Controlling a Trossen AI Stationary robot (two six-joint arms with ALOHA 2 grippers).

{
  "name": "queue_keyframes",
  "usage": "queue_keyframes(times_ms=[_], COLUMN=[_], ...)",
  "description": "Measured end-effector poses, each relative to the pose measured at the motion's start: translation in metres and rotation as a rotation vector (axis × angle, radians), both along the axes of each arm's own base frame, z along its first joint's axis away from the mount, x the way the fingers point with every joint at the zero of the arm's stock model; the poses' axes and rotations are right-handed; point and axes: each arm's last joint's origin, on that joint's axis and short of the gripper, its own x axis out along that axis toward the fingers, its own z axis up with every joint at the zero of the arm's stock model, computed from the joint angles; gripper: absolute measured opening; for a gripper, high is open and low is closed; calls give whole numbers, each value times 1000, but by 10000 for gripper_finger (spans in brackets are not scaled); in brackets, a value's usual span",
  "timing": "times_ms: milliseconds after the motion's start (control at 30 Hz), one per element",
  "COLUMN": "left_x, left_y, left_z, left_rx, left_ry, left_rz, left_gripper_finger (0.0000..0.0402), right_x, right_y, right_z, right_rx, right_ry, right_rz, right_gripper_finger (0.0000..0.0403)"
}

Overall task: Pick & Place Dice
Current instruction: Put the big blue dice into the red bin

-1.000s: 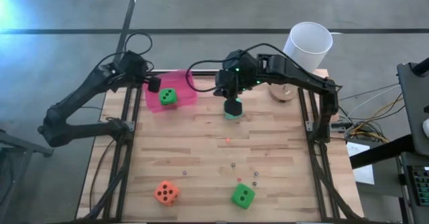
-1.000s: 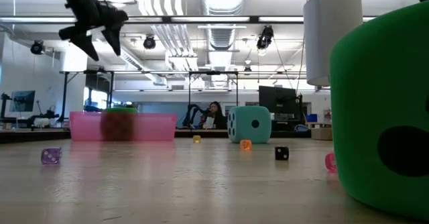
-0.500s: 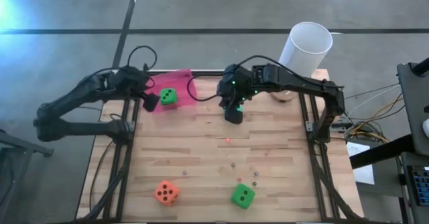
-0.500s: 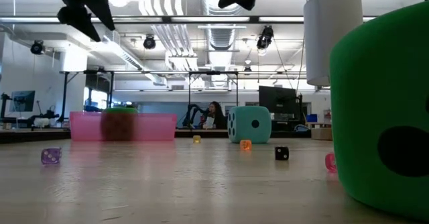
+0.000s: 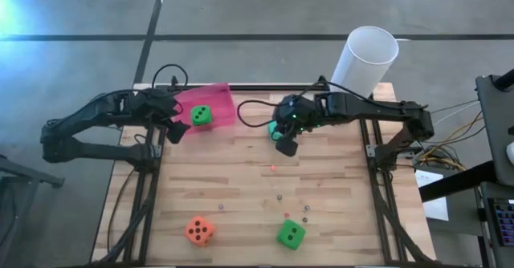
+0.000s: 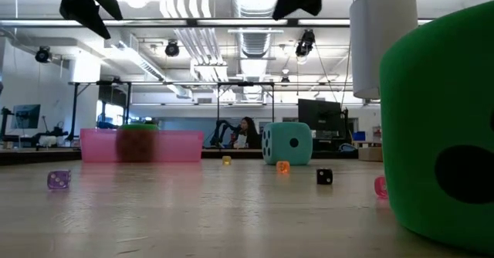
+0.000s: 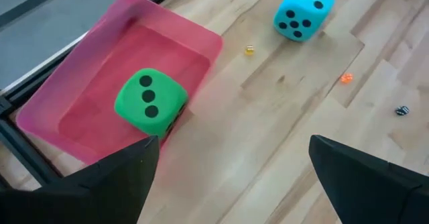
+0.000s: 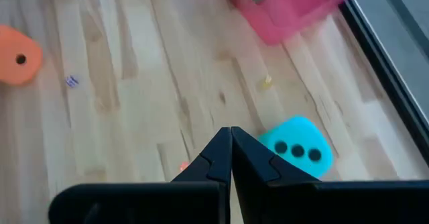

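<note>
Right gripper (image 5: 287, 145), fingers pressed together and empty, has moved down toward the teal soft cube die (image 7: 302, 9), left apparently ungrasped on the wooden worktop (image 5: 241, 188), while the left gripper (image 5: 172, 128), fingers wide, withdraws from the translucent pink plastic tray (image 7: 100, 70) holding a green soft cube die (image 7: 149, 102).

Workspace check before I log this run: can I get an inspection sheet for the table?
Surface: wooden table, slatted top.
Job's things: one green die in the pink bin; teal die on the table right of the bin; orange die and second green die at the near edge.
Clutter: tiny dice scattered mid-table; white cylinder at the far right corner.
Grippers: left gripper open, beside the bin; right gripper shut, empty, above the teal die.
Cables: black loops on both arms; loose wires right of the table.
Surroundings: a person seated far back in the low view.
</note>
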Motion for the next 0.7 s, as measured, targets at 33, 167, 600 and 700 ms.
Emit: queue_keyframes(times_ms=[33, 167, 600, 700], left_x=[1, 2, -6, -2], left_y=[0, -3, -12, -13], left_z=[0, 0, 24, 23], left_rx=[1, 8, -37, -66], left_ry=[-1, 7, -54, -53], left_rz=[-4, -38, -23, 2], left_gripper_finger=[387, 390, 389, 390], right_x=[-3, -12, -30, -30], right_y=[0, 1, 2, -3], right_z=[-1, -6, -2, -10], right_rx=[1, 2, -5, -3], right_ry=[4, 10, -10, 16], right_rz=[-1, -1, 4, -14], right_gripper_finger=[8, 8, 8, 8])
